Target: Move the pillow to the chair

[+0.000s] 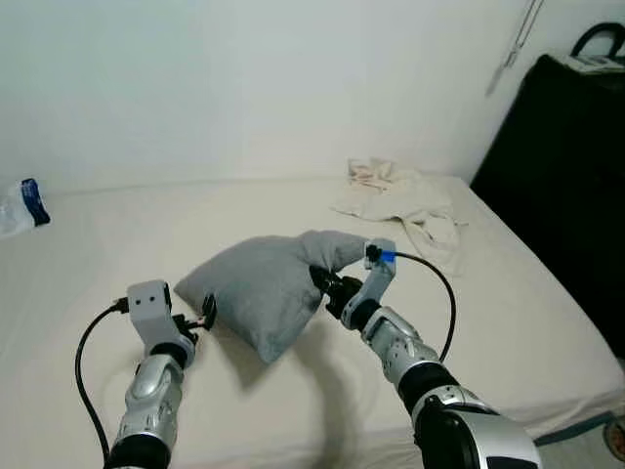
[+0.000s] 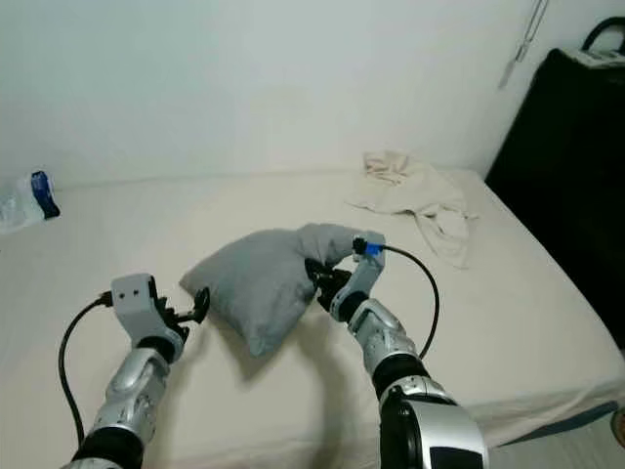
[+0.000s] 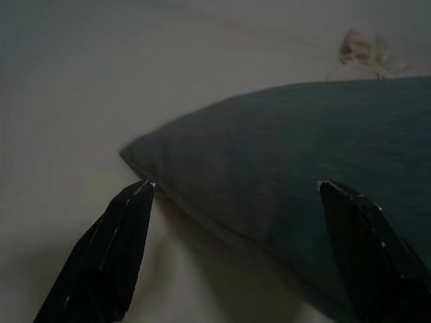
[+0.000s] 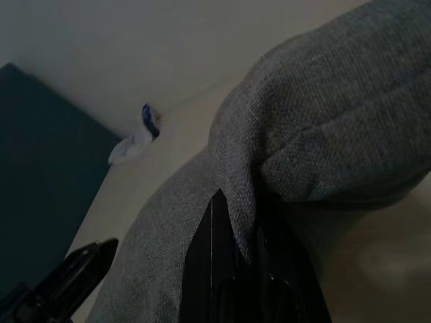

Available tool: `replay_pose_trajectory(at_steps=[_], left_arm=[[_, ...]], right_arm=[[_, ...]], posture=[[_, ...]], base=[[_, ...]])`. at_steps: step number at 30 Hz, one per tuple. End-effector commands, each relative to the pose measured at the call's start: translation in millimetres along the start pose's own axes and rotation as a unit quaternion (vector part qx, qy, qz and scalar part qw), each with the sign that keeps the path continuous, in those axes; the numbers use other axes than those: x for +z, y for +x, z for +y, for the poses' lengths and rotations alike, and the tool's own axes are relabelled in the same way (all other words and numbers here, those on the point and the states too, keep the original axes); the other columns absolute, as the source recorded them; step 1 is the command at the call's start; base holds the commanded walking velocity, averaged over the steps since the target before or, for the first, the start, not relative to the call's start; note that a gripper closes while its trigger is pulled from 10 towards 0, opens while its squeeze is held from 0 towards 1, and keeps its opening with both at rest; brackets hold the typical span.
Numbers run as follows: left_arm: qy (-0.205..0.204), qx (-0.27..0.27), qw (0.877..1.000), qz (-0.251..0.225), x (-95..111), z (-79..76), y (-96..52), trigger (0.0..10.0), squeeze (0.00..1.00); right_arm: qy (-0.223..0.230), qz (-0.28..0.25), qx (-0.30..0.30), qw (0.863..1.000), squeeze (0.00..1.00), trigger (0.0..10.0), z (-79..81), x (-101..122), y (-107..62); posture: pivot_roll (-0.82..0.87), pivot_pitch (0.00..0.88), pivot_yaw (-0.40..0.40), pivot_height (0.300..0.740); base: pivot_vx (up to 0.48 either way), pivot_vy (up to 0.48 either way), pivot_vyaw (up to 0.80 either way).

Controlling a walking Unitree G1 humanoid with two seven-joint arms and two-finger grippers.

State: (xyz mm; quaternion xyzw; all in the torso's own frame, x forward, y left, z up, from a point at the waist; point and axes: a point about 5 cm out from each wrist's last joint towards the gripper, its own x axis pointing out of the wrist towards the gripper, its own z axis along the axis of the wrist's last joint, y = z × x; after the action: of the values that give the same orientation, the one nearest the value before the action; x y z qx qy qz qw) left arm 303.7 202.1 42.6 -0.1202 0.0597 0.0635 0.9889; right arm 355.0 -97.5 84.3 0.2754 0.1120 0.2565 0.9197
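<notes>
1. Plastic bag (image 1: pixel 21 205), blue-marked, at the bed's (image 1: pixel 547 322) far-left edge, well beyond the left pincer; plays no part.

2. Left pincer (image 1: pixel 200 318): fingers spread wide, beside the near-left edge of the pillow (image 1: pixel 264 283). In the left wrist view one fingertip (image 3: pixel 138 202) is just beside the seam and the other lies against the fabric; not yet closed. Judgement: close only once the corner sits deep between the fingers (a shallow pinch on soft cloth is likely to slip).

3. Pillow: grey, on the bed between the two pincers, its right end bunched upward.

4. Right pincer (image 1: pixel 327 283): clamped on the pillow's right end, fabric folded over the fingers (image 4: pixel 222 269). Judgement: lift both ends together and level.

5. Crumpled cloth (image 1: pixel 400 200), beyond the right pincer; avoid dragging.
</notes>
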Motion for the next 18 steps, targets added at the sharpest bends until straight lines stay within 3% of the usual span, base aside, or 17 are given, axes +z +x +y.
replay_pose_trajectory(at_steps=[1,5,9,15,18], left_arm=[[0.014,0.027,0.999,0.031,-11.2,13.0,-4.9,10.0,0.00],[0.027,0.037,0.998,0.053,-20.6,19.7,-10.3,10.0,0.00],[0.032,0.050,0.992,0.107,-43.1,23.4,-21.7,10.0,0.00],[0.035,0.045,0.987,0.148,-61.7,17.6,-31.1,10.0,0.00],[0.033,0.048,0.987,0.153,-68.8,15.4,-36.6,10.0,0.00]], right_arm=[[-0.017,-0.017,-0.007,1.000,0.00,10.0,-3.0,6.1,-1.6],[-0.020,-0.011,-0.011,1.000,0.00,10.0,-3.6,2.9,-2.3],[-0.038,0.021,-0.034,0.998,0.00,10.0,-7.3,-7.8,-4.9],[-0.031,0.018,-0.046,0.998,0.00,10.0,-11.0,-10.6,-8.0],[-0.029,0.023,-0.052,0.998,0.00,10.0,-12.5,-14.1,-9.7]], posture=[[0.16,0.000,-0.077,0.726],[0.16,0.000,-0.080,0.740],[0.16,0.000,-0.081,0.740],[0.16,0.000,-0.084,0.740],[0.16,0.000,-0.086,0.740]], base=[[0.000,0.000,0.00],[0.000,0.000,0.00],[0.000,0.000,0.00],[-0.480,0.000,0.00],[0.000,0.000,0.00]])
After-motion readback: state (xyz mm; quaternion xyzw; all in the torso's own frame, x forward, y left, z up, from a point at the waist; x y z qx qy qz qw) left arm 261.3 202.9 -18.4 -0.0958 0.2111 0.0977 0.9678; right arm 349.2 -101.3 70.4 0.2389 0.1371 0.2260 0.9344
